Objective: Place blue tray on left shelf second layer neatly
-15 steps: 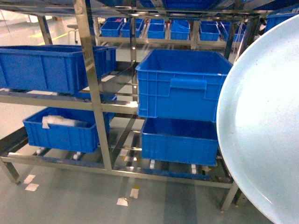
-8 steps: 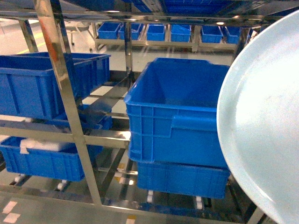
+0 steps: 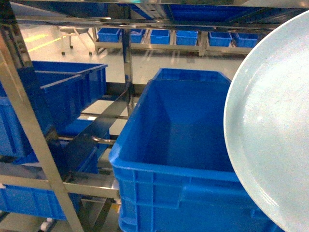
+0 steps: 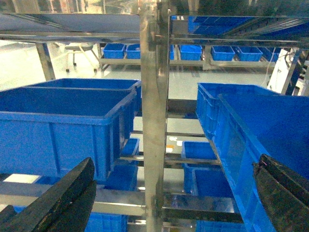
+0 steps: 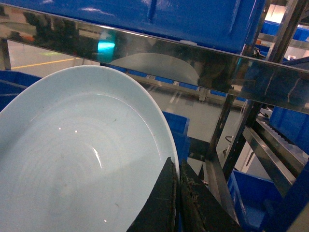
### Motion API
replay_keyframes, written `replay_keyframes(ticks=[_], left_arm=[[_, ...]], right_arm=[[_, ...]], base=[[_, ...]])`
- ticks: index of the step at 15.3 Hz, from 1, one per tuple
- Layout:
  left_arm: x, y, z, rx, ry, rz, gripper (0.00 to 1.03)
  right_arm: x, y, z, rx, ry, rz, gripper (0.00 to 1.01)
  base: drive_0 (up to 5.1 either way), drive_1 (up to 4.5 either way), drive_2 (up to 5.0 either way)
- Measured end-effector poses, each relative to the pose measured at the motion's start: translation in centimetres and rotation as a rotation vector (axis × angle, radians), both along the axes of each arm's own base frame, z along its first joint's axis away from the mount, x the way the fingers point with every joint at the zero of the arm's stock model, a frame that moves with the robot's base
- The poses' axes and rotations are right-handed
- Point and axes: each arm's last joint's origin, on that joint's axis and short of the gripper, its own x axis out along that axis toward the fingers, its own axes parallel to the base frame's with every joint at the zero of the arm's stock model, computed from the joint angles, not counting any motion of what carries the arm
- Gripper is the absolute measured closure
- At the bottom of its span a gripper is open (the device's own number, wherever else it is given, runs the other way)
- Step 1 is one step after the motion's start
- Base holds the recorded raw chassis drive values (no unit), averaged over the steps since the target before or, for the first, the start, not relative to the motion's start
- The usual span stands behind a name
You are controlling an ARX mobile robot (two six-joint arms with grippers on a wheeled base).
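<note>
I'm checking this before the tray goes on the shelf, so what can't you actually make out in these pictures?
- Blue tray: the head view's right and bottom edges cut it off.
- Right gripper: only its fingers on the tray rim show in the right wrist view; the bottom edge cuts off the rest.
- Left gripper: just two dark fingers at the left wrist view's lower corners.
- Nearest blue crate: the tray covers its right side.

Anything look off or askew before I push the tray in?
Nothing looks spilled or damaged. The blue tray is pinched at its rim by the right gripper and is empty, apart from a few small dark specks on its surface. The blue crate ahead sits squarely and looks empty. The left gripper is open.
</note>
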Motion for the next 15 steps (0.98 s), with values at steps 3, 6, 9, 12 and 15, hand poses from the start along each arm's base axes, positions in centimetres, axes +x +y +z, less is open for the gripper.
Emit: replay_keyframes(ticks=[3, 6, 9, 12, 15], left_arm=[[0.0, 0.0, 0.02, 0.0, -0.002, 0.0, 0.05], [0.0, 0.0, 0.03, 0.0, -0.003, 0.0, 0.05], [0.0, 0.0, 0.01, 0.0, -0.001, -0.001, 0.05], [0.0, 0.0, 0.0, 0.0, 0.0, -0.001, 0.05], [0.0, 0.0, 0.0, 0.0, 0.0, -0.001, 0.05]], right_arm=[[0.0, -0.01, -0.02, 0.0, 0.002, 0.0, 0.99], [0.03, 0.01, -0.11, -0.004, 0.007, 0.002, 0.99], [0.03, 0.02, -0.12, -0.005, 0.008, 0.004, 0.99], [0.03, 0.02, -0.12, -0.005, 0.008, 0.004, 0.99], [0.03, 0.02, -0.12, -0.005, 0.008, 0.004, 0.99]], base=[[0.0, 2.56, -2.5], [0.0, 0.0, 0.0], [0.0, 0.0, 0.0], [0.0, 0.0, 0.0], [0.0, 0.0, 0.0]])
